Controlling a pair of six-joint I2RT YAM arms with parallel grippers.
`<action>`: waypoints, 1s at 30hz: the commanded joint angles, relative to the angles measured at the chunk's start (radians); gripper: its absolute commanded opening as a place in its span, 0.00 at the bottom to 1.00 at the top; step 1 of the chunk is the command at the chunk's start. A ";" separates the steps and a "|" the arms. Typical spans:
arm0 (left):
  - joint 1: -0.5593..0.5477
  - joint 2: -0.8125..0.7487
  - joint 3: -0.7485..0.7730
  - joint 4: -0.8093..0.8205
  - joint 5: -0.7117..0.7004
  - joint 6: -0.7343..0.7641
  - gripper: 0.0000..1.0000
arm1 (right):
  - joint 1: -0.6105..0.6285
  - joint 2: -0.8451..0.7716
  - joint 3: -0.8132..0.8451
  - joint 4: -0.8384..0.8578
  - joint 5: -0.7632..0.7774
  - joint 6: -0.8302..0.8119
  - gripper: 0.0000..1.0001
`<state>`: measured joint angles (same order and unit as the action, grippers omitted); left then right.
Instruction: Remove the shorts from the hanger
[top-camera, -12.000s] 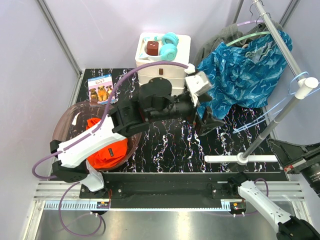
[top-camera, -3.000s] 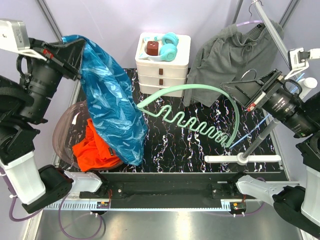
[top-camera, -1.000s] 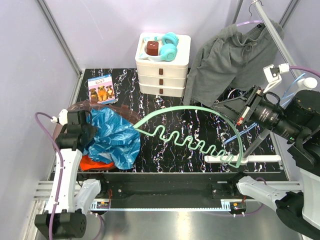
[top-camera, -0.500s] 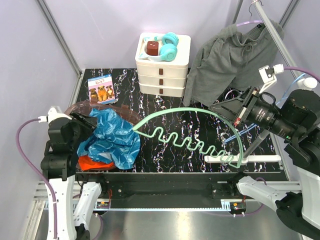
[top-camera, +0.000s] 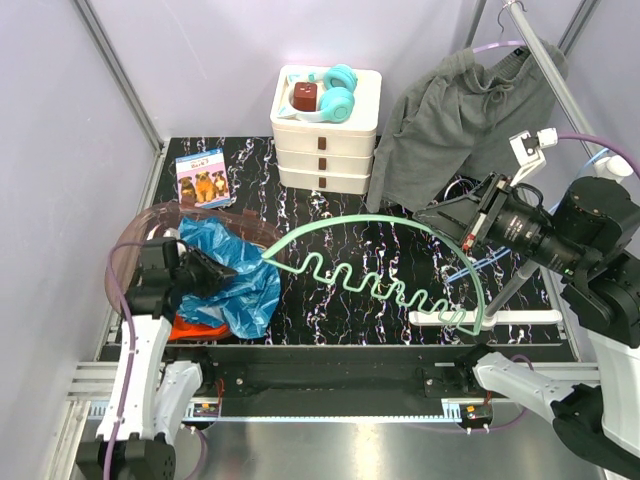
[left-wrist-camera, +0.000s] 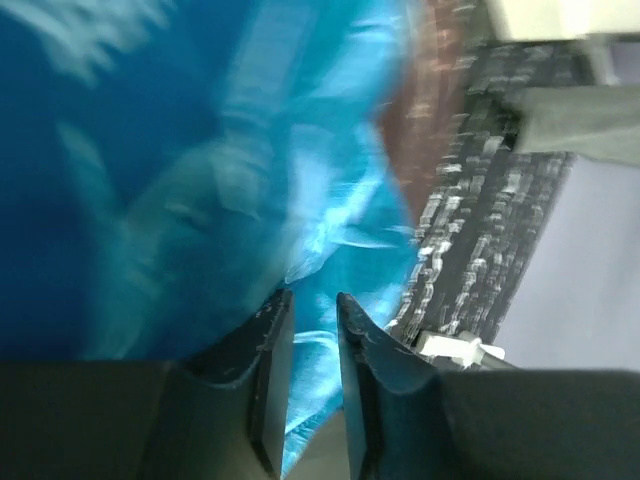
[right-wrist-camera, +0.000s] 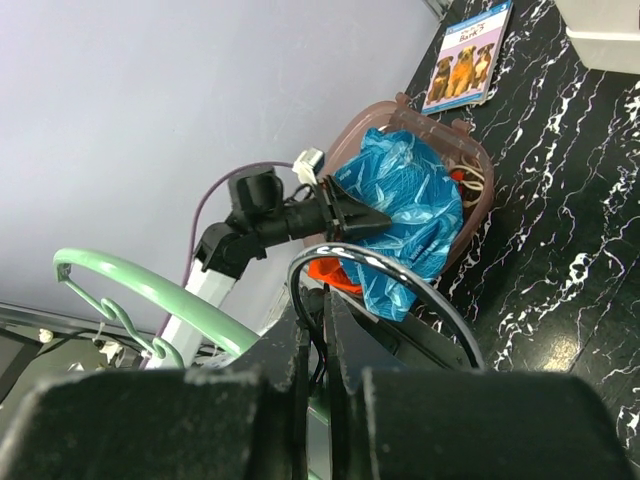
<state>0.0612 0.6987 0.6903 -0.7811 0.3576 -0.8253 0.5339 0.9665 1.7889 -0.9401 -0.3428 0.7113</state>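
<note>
The blue mottled shorts (top-camera: 238, 288) (left-wrist-camera: 200, 180) (right-wrist-camera: 400, 205) lie bunched in the pink basin (top-camera: 140, 222), on top of the orange shorts (top-camera: 186, 327) (right-wrist-camera: 330, 270). My left gripper (top-camera: 210, 270) (left-wrist-camera: 312, 310) sits against the blue fabric, its jaws a narrow gap apart. The bare green hanger (top-camera: 380, 280) (right-wrist-camera: 150, 290) hangs over the table, with my right gripper (top-camera: 442, 215) (right-wrist-camera: 320, 310) shut on its chrome hook. The dark grey garment (top-camera: 460, 120) still hangs on the rail at the back right.
A white drawer unit (top-camera: 325, 150) with teal headphones (top-camera: 335, 90) stands at the back centre. A dog booklet (top-camera: 203, 177) (right-wrist-camera: 470, 55) lies at the back left. The clothes rail (top-camera: 545, 60) slopes over the right side, and its white foot (top-camera: 500, 318) rests near the front right.
My left arm has settled lower over the basin and let go of the blue shorts; its jaws have narrowed from wide open. The right arm has moved left with the hanger.
</note>
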 joint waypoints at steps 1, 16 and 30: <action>0.006 0.112 -0.081 0.047 -0.080 -0.077 0.26 | -0.002 -0.025 0.023 0.078 0.028 -0.018 0.00; 0.019 0.333 0.077 0.005 -0.379 0.029 0.38 | -0.002 -0.039 -0.045 0.049 0.077 -0.065 0.00; -0.035 0.000 0.407 0.296 0.375 -0.163 0.63 | -0.002 0.028 -0.020 -0.016 -0.004 -0.164 0.00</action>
<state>0.0700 0.6472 0.9573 -0.6788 0.4549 -0.8944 0.5339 0.9859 1.7313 -0.9657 -0.2836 0.5880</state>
